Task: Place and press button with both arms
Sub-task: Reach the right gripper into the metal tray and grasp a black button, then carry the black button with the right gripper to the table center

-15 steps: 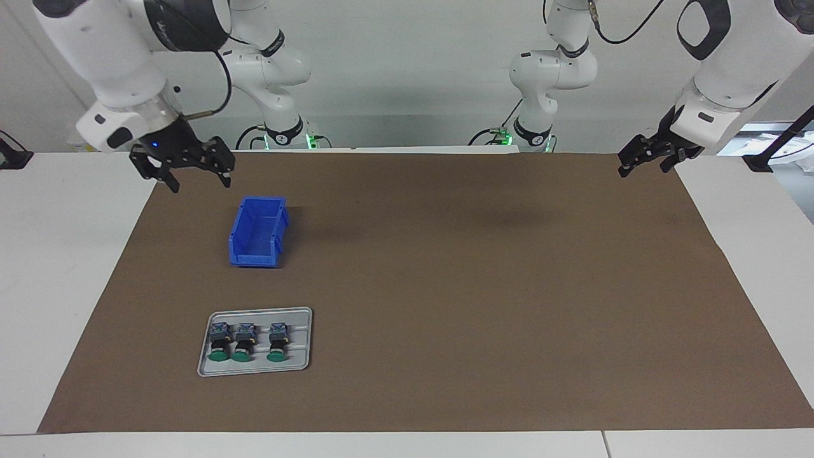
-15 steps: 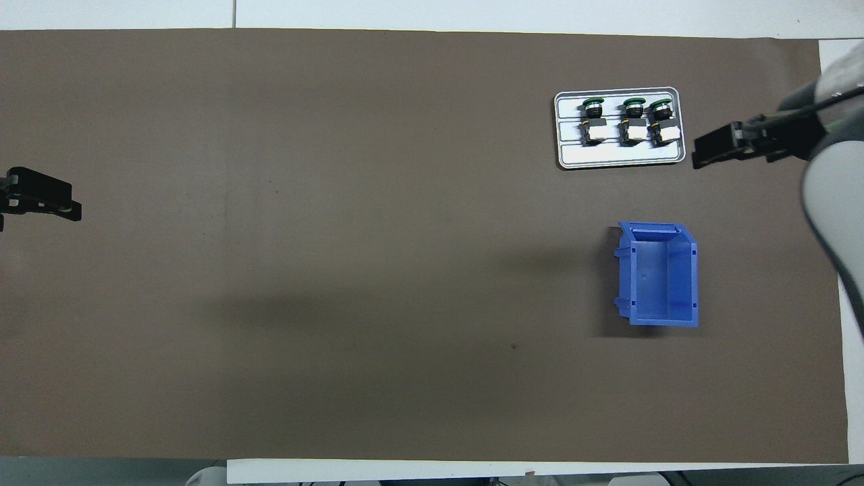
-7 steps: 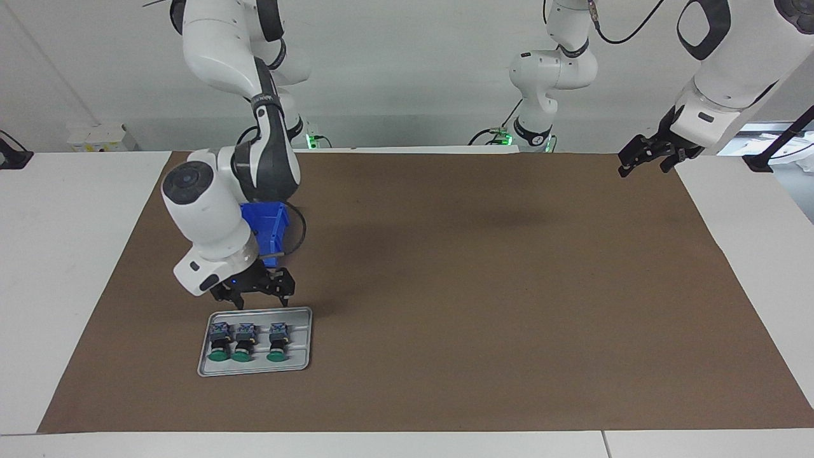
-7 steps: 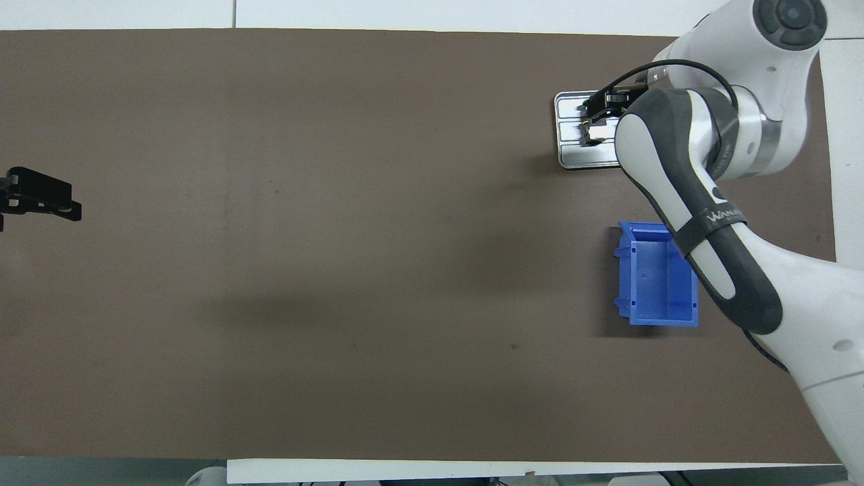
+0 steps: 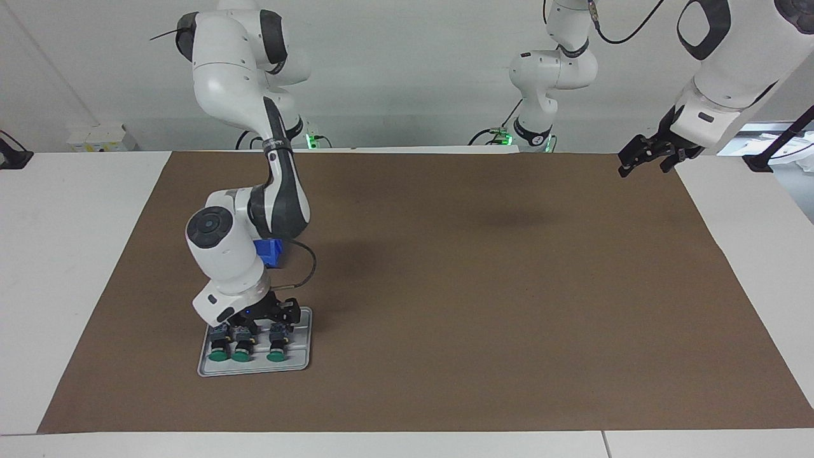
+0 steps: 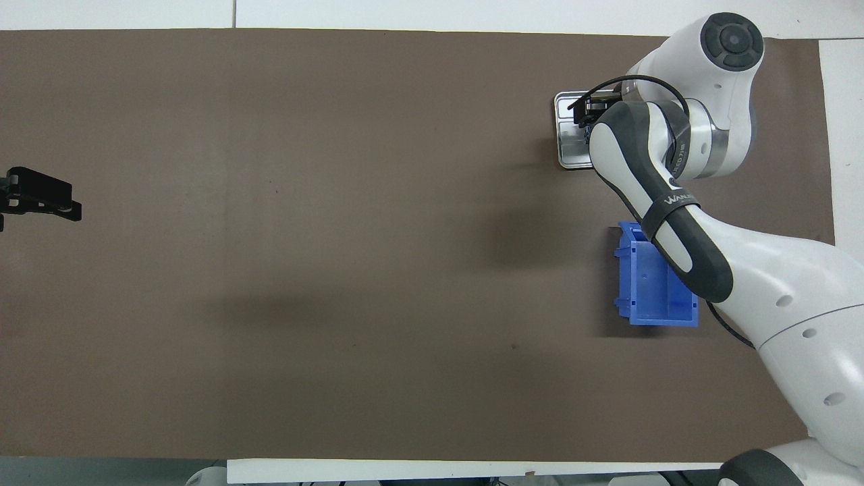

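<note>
The fingers of the right gripper (image 5: 275, 316) are down at the grey terminal blocks of the buttons, at the robot-side part of the grey tray (image 5: 303, 364). They are still fairly wide apart, and I cannot say that they hold anything. The gripper seems to be lowest over the button (image 5: 277, 340) at the end of the row that is toward the middle of the table. The two other buttons (image 5: 229, 341) lie beside it in the same tray, all three with the green cap pointing away from the robots. I think they lie on their side like this so that the fingers can take the boxy block from above (the round cap would be harder to pinch).

The right wrist points nearly straight down, the white forearm stands bent over the tray, and the upper arm passes over the blue bin (image 6: 641, 287), which sits nearer to the robots than the tray. In my judgement, the step is the pick of one button, and the placing and pressing are not yet done.

The left gripper (image 5: 647, 158) waits in the air with open fingers, over the mat's edge at the left arm's end of the table.
</note>
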{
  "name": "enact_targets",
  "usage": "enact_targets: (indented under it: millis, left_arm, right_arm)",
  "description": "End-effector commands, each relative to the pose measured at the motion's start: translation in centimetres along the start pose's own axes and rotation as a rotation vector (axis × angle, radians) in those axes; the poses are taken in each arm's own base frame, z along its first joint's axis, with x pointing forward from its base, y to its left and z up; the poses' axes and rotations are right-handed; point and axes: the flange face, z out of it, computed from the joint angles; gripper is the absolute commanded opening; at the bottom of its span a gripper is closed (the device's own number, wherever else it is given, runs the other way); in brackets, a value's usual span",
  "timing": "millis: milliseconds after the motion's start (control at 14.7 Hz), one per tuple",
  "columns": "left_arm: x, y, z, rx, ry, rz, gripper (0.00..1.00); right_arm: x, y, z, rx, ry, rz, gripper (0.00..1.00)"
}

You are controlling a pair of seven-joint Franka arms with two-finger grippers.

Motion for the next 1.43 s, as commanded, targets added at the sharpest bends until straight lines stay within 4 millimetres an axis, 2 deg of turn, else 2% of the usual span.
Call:
enact_targets:
  millis: [0,204,409,477,613,681,749,954,1022,1158,1363]
  left_arm:
    - [-0.4,-0.2,-0.1,-0.008,0.011,-0.003,1.00]
    - [-0.5,-0.2,-0.2,-0.008,0.011,-0.002,1.00]
    - [-0.5,-0.3,-0.1,-0.009,0.012,0.013,1.00]
    - [-0.5,-0.2,0.0,-0.008,0.009,0.013,1.00]
    - [-0.6,0.0,-0.1,-0.006,0.009,0.017,1.00]
    - [-0.5,0.0,-0.1,-0.006,0.011,0.019,1.00]
    - [-0.6,0.0,0.0,-0.004,0.008,0.026,1.00]
    - [-0.5,-0.1,0.0,0.039,0.012,0.042,1.00]
    - [-0.5,-0.1,0.0,0.047,0.014,0.043,1.00]
    - [-0.4,-0.3,-0.1,0.052,0.018,0.040,1.00]
    - [-0.4,-0.2,-0.1,0.052,0.021,0.037,1.00]
  right_arm:
    - [0.1,-0.2,1.8,0.011,0.013,0.020,0.79]
    - [-0.1,0.1,2.9,0.009,0.015,0.022,0.75]
    - [-0.4,0.2,3.4,0.009,0.014,0.023,0.61]
    - [-0.6,0.1,3.7,0.008,0.012,0.018,0.49]
    - [-0.5,0.2,3.4,0.007,0.003,0.011,0.09]
    - [-0.4,-0.3,2.9,0.012,0.005,0.008,0.00]
    - [-0.3,-0.4,1.9,0.011,-0.005,0.006,0.00]
    - [0.0,-1.0,-3.9,0.019,-0.077,0.004,0.00]
    - [-0.4,-2.0,-5.7,0.025,-0.082,-0.005,0.00]
    - [-1.6,-5.3,-8.4,0.030,-0.112,0.039,0.00]
    - [-3.8,-13.6,-9.6,0.014,-0.150,0.223,0.00]
